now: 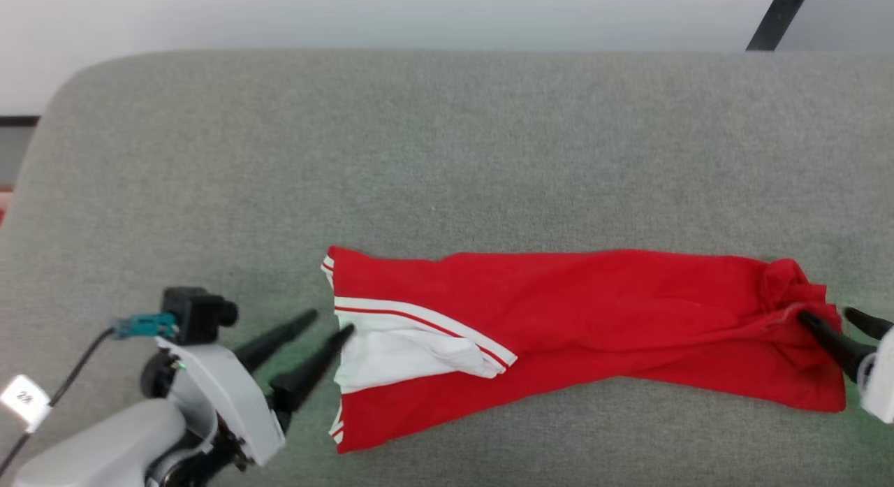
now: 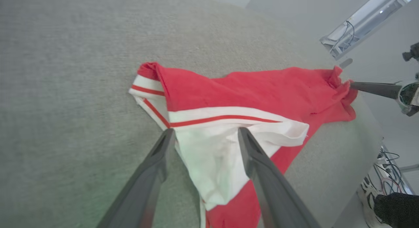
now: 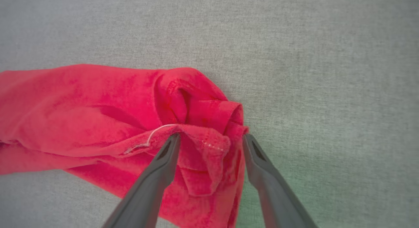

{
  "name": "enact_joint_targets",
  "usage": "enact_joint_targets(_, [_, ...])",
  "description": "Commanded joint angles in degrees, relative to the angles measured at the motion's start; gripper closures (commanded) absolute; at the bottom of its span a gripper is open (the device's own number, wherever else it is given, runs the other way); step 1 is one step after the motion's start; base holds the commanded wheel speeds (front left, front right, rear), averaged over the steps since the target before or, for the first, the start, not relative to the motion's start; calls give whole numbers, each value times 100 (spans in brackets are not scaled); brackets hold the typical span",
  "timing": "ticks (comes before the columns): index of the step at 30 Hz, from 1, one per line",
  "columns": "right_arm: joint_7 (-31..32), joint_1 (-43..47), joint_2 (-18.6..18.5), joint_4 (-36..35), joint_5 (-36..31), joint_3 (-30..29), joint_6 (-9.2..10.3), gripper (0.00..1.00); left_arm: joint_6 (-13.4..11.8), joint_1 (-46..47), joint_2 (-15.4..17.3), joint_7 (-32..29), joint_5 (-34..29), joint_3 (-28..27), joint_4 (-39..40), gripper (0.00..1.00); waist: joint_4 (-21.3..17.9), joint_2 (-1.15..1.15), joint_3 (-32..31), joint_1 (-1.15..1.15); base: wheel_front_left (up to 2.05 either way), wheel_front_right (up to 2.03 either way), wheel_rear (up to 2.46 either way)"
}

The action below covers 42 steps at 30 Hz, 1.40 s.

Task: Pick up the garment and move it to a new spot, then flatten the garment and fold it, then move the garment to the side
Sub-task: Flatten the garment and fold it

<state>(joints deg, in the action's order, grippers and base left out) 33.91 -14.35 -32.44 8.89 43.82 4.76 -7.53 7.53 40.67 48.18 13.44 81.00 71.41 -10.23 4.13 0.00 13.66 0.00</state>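
Red garment [image 1: 580, 312] stretched sideways across the grey padded surface [image 1: 419, 137], left gripper [image 1: 330, 320] spread wide at its white-sleeved end, right gripper [image 1: 825, 314] equally wide at the bunched red end (cloth between its fingers, unclamped)

Garment [image 1: 594, 312]: red, white sleeve and red-striped trim at left end; stretched sideways, rumpled, right end bunched; lying on grey tabletop [image 1: 419, 137].

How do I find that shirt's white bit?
On the broad grey surface lies a long red garment. At its left end sits the white patch, edged by red-and-white stripes, its sole pale area.
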Motion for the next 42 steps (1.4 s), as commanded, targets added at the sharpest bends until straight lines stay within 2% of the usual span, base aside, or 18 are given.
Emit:
enact_joint_targets(1, [50,129,-61,1,20,-135,9,0,-88,-159,-80,110,-112,-180,-168,0,102,0,-193,0,0,0,0])
enact_joint_targets(5, [143,346,-49,62,34,-418,9,0,-306,-546,-425,175,-229,-988,-506,0,259,0,-373,0,0,0,0])
enact_joint_targets(8, [227,548,-21,128,22,-612,9,0,-408,-1082,-769,161,-664,-1777,-718,0,409,0,-512,0,0,0,0])
enact_joint_targets(9, [227,548,-21,128,22,-612,9,0,-408,-1082,-769,161,-664,-1777,-718,0,409,0,-512,0,0,0,0])
enact_joint_targets(15, [343,800,49,224,-27,-922,9,0,-626,-1979,-1329,168,-1969,-3179,-787,0,619,0,-735,0,0,0,0])
enact_joint_targets(22, [574,758,116,258,-81,-1093,9,0,-813,-2718,-1828,165,-3763,-4652,-260,0,662,0,-850,0,0,0,0])
enact_joint_targets(26, [756,556,196,361,-166,-1120,9,0,-680,-3015,-2080,165,-4379,-5174,-55,0,614,0,-852,0,0,0,0])
enact_joint_targets(30, [944,302,358,618,-318,-1135,9,0,-497,-3170,-2352,165,-4693,-5476,-84,0,582,0,-764,0,0,0,0])
enact_joint_targets(42, [1179,-245,666,1628,-927,-871,9,0,-59,-2907,-3065,165,-5184,-5953,-416,0,830,0,-294,0,0,0,0])
